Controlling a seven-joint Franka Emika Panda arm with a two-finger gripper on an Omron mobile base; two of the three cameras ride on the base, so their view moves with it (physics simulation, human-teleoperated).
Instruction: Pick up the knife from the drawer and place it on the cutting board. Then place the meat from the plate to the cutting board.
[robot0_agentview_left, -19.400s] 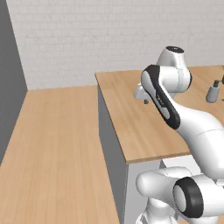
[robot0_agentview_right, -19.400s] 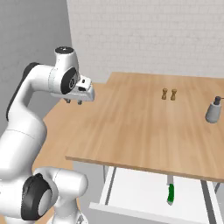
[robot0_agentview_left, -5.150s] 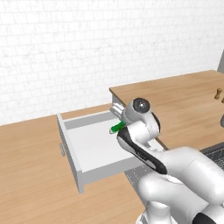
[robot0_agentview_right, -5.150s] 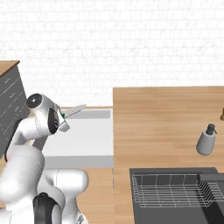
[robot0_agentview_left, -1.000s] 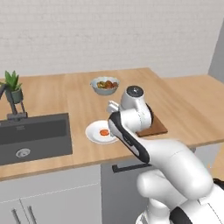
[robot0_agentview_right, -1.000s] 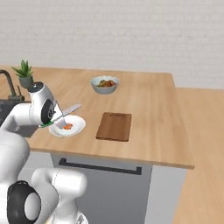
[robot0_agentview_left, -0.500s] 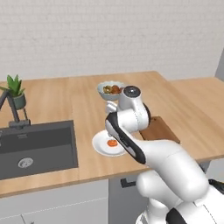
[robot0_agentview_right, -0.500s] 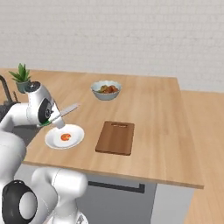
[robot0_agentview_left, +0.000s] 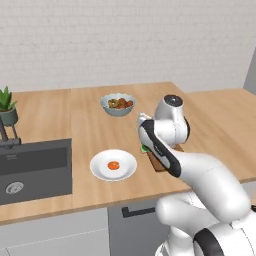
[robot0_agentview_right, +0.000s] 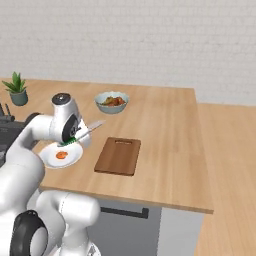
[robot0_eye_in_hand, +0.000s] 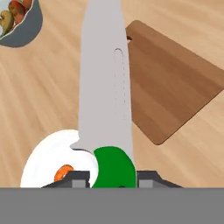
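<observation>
My gripper (robot0_agentview_right: 75, 139) is shut on the green handle of the knife (robot0_agentview_right: 89, 129) and holds it in the air over the counter, above the right edge of the white plate (robot0_agentview_right: 47, 156). The silver blade (robot0_eye_in_hand: 105, 87) points ahead past the left of the dark-brown cutting board (robot0_agentview_right: 119, 156), which lies to the right of the plate. The orange-red meat (robot0_agentview_right: 62, 155) sits on the plate (robot0_agentview_left: 102, 162), also seen as meat (robot0_agentview_left: 114, 165) and meat (robot0_eye_in_hand: 64, 172). In the hand view the cutting board (robot0_eye_in_hand: 175, 92) lies right of the blade. The drawer is out of view.
A grey-blue bowl (robot0_agentview_right: 111, 102) of mixed food stands behind the plate and board, also bowl (robot0_agentview_left: 118, 105). A dark sink (robot0_agentview_left: 35, 170) is set into the counter at the left, with a potted plant (robot0_agentview_left: 6, 106) behind it. The counter ends just right of the board.
The whole picture has shifted as the base drove, bringing plate and board further left. The knife stays in my shut gripper, now nearer the board.
</observation>
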